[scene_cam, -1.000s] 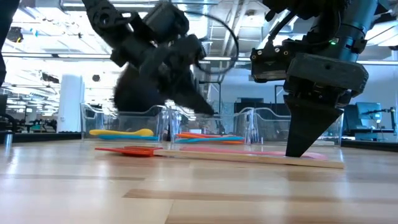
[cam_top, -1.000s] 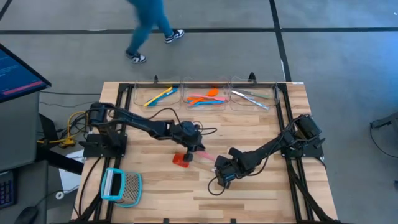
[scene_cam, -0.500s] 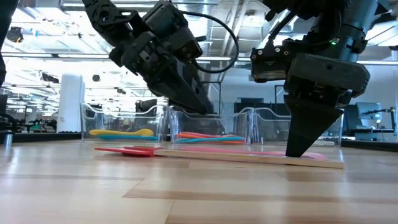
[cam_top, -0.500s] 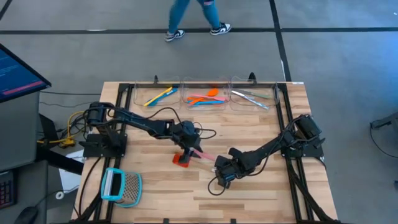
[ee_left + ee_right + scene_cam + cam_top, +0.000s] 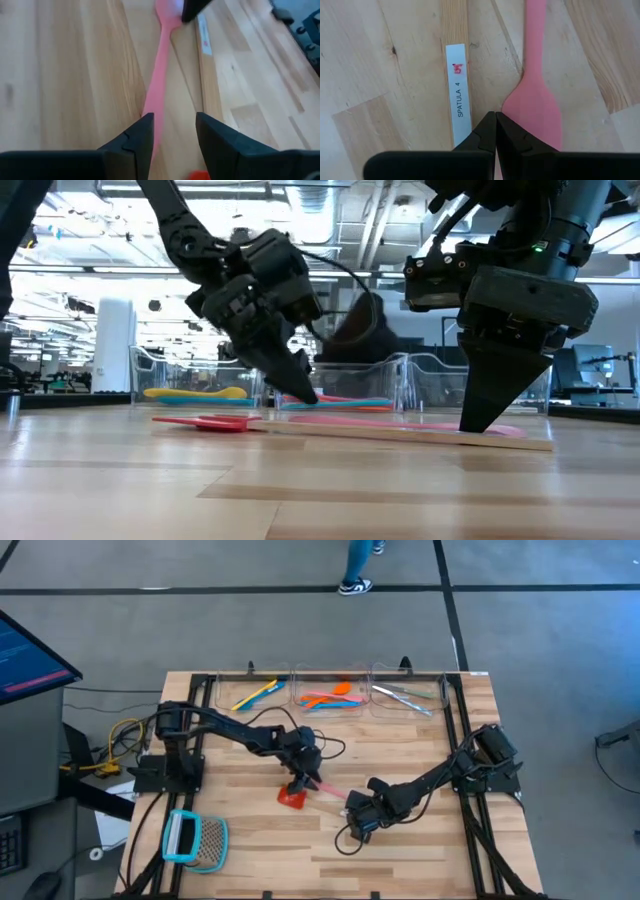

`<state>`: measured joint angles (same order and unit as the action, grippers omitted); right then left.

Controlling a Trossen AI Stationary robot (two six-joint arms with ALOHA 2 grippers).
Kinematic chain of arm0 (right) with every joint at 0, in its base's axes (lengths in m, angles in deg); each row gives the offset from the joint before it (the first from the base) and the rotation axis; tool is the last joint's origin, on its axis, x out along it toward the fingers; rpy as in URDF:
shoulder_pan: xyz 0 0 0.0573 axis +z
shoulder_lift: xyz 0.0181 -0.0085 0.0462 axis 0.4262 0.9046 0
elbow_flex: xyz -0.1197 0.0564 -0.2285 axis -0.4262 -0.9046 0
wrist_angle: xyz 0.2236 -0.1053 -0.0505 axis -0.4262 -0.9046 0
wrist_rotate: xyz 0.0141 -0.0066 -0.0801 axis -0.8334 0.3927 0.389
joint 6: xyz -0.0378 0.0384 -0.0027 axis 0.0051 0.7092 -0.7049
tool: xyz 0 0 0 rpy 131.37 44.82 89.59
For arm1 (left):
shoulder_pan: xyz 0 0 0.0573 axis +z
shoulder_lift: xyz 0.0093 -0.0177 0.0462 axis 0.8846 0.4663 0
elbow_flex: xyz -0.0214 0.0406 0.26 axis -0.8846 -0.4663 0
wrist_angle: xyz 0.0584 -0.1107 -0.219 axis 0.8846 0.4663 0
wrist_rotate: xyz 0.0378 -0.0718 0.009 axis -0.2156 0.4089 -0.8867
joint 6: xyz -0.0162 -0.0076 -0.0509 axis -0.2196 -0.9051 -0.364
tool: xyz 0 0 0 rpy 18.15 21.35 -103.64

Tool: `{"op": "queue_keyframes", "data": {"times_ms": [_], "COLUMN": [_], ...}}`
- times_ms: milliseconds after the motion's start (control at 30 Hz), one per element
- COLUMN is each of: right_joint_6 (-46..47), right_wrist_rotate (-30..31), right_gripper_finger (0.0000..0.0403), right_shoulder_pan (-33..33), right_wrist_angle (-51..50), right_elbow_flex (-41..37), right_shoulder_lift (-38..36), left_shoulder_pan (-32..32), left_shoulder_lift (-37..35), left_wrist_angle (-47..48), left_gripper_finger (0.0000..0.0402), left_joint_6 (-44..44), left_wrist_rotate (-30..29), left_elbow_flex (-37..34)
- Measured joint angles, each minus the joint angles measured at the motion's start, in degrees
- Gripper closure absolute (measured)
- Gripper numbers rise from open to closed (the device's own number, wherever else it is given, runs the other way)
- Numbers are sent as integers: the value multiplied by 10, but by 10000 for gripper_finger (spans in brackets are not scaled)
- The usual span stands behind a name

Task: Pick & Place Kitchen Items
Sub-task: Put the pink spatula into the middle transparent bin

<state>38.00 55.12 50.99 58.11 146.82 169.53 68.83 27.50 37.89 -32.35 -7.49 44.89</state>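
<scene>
Having dropped lower, left pincer [image 5: 172, 131] straddles pink spatula [image 5: 159, 70], fingers apart; right pincer [image 5: 495, 127] stays closed.

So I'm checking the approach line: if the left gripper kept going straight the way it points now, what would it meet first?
Probably the pink spatula: the left gripper is open and angled down, with the handle between its fingers. Just beneath that is the wooden table. Its height above the handle is unclear.

Two black jointed arms, matte housings. Left gripper [image 5: 290, 385]: tapered wedge fingers, looped black cable [image 5: 345, 285] behind. Right gripper [image 5: 478, 415]: chunky angular body, small green light on arm above.
</scene>
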Motion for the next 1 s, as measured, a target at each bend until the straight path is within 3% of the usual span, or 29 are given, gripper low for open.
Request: {"op": "queue_keyframes", "data": {"times_ms": [767, 1000], "right_joint_6": [0, 0], "right_wrist_rotate": [-2, -2], "right_gripper_finger": [403, 403], "right_shoulder_pan": [0, 0], "right_wrist_angle": [2, 4], "right_elbow_flex": [0, 0], "right_shoulder_lift": [0, 0], "left_shoulder_pan": [-28, -39], "left_shoulder_lift": [10, 15], "left_wrist_angle": [-25, -23], "left_gripper_finger": [269, 310], "left_joint_6": [4, 4], "left_wrist_rotate": [-7, -81], "left_elbow_flex": [0, 0]}}
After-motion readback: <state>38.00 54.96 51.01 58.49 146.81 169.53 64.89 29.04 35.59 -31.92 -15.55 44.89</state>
